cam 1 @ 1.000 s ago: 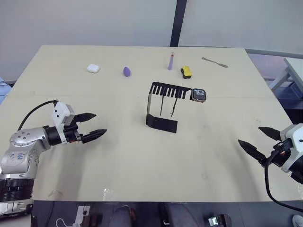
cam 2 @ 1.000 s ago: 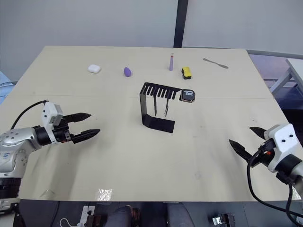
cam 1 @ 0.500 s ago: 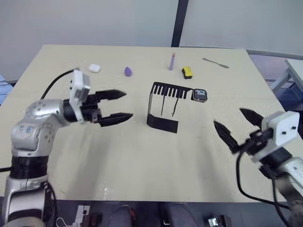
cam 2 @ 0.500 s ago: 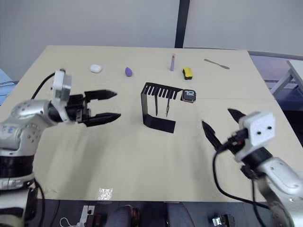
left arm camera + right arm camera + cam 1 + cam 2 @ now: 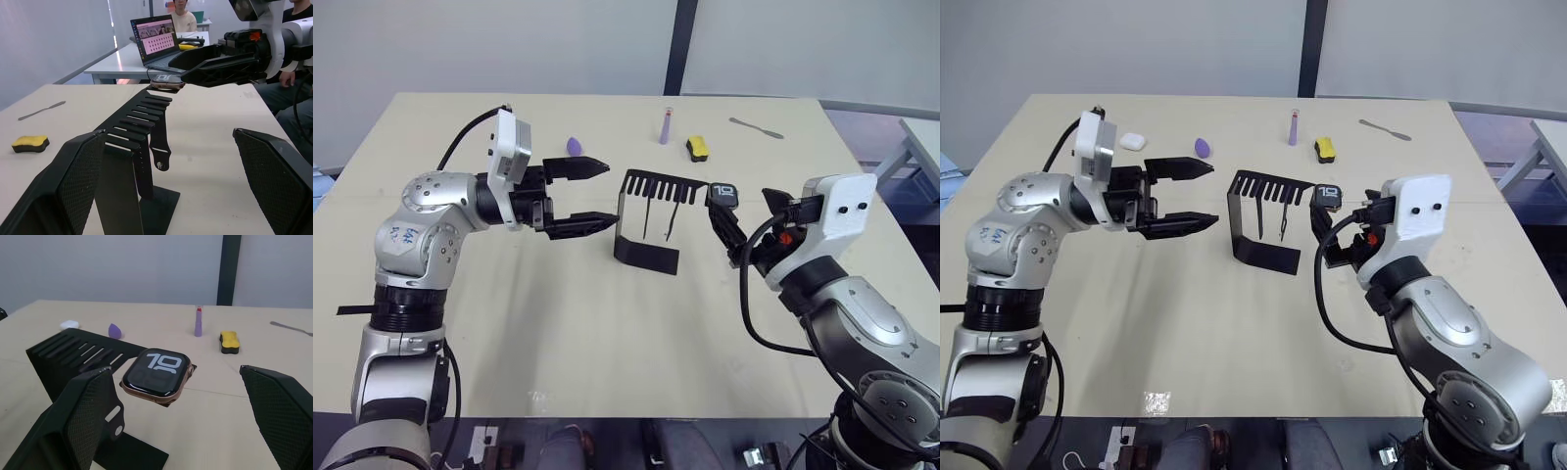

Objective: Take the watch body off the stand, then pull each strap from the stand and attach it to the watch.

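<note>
The black stand (image 5: 649,223) is upright at mid-table, its comb-slotted top plate (image 5: 666,186) pointing right. At the plate's right end sits the watch body (image 5: 724,194), dark screen with white digits. Two dark straps (image 5: 648,217) (image 5: 674,221) hang from the slots. My left gripper (image 5: 610,194) is open just left of the stand, fingers (image 5: 63,186) aimed at it. Beside the watch body hovers my open right gripper (image 5: 737,202); in the right wrist view the watch body (image 5: 156,373) lies between and beyond its fingers (image 5: 83,416), not touched.
Along the far side of the table lie a white case (image 5: 1131,141), a purple egg shape (image 5: 573,145), a purple tube (image 5: 664,127), a yellow-and-black block (image 5: 697,149) and a metal blade (image 5: 756,127). A laptop (image 5: 151,39) and seated people are behind in the left wrist view.
Both arms have lifted off the near table corners and swung inward: the left gripper to the stand's left side, the right gripper up to the watch body. Both stayed open.
</note>
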Robot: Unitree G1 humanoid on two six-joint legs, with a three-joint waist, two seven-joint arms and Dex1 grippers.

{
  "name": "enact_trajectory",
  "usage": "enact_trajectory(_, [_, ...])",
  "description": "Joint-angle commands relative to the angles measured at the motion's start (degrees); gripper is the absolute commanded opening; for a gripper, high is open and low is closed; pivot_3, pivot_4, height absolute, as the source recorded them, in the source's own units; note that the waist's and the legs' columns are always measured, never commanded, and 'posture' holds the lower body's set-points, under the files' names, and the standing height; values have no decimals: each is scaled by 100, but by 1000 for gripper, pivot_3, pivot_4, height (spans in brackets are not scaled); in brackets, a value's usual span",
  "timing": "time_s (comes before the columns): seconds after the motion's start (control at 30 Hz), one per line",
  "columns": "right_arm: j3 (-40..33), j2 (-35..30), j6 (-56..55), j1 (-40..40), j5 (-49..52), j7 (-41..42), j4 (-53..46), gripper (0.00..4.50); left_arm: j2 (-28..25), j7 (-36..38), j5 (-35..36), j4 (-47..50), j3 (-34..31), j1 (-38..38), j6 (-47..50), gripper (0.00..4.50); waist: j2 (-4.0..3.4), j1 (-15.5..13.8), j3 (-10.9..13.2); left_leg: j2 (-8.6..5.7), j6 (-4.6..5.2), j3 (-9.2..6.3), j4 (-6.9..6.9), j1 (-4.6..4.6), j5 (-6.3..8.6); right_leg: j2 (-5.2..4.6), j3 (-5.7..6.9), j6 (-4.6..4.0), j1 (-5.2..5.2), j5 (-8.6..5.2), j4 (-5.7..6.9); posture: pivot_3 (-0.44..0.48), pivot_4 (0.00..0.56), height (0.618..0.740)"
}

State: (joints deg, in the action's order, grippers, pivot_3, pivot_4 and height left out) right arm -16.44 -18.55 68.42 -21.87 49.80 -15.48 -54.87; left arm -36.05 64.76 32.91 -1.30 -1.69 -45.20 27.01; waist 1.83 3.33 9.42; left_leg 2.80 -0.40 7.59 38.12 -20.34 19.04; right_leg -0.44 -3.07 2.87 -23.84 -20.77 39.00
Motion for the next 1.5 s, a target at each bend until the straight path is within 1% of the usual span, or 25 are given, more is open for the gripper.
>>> enact_trajectory(0.03, [-59, -47, 85, -152, 177, -226, -348, 4500, 38, 32, -20, 61, -62, -88, -138, 4481, 0, 4, 0, 0, 0, -1, 0, 0, 0, 0, 0, 0, 0, 0, 0, 0, 150, 740])
enact_trajectory(0.13, [-9, -22, 98, -184, 220, -301, -298, 4500, 79, 9, -26, 90, -63, -55, -166, 4481, 0, 8, 0, 1, 0, 0, -2, 0, 0, 1, 0, 0, 0, 0, 0, 0, 150, 740])
enact_trajectory(0.3, [359, 185, 93, -326, 86, -505, -256, 4500, 111, 75, -14, 289, -22, 144, -223, 4481, 0, 20, 0, 2, 0, 0, -3, 0, 0, 1, 0, 0, -1, 0, 0, 0, 150, 740])
enact_trajectory(0.57, [615, 369, 317, -926, -139, -767, 75, 4500, 203, 112, -82, 192, 35, 38, -362, 4481, 0, 17, 0, 1, 0, -2, -2, -1, 0, 0, 1, 0, -2, 0, -2, 0, 150, 740])
enact_trajectory(0.83, [641, 493, 505, -1193, -462, -759, 284, 4500, 332, 88, -171, 272, 94, 96, -453, 4481, 0, 23, 0, 1, 0, -2, -4, -3, 0, 0, 0, 0, -4, 0, -3, 0, 150, 740])
enact_trajectory(1.2, [624, 619, 659, -1301, -819, -599, 417, 4500, 433, 37, -214, 198, 84, -20, -523, 4481, 0, 31, 0, 1, 0, -2, -4, -7, 0, 0, 0, 0, -8, 0, -4, 0, 150, 740])
enact_trajectory(1.5, [622, 705, 741, -1275, -906, -504, 396, 4500, 482, 8, -222, 164, 83, -74, -556, 4481, 0, 44, 0, 1, 0, -2, -5, -8, 0, 0, 1, 0, -8, 0, -5, 0, 150, 740])
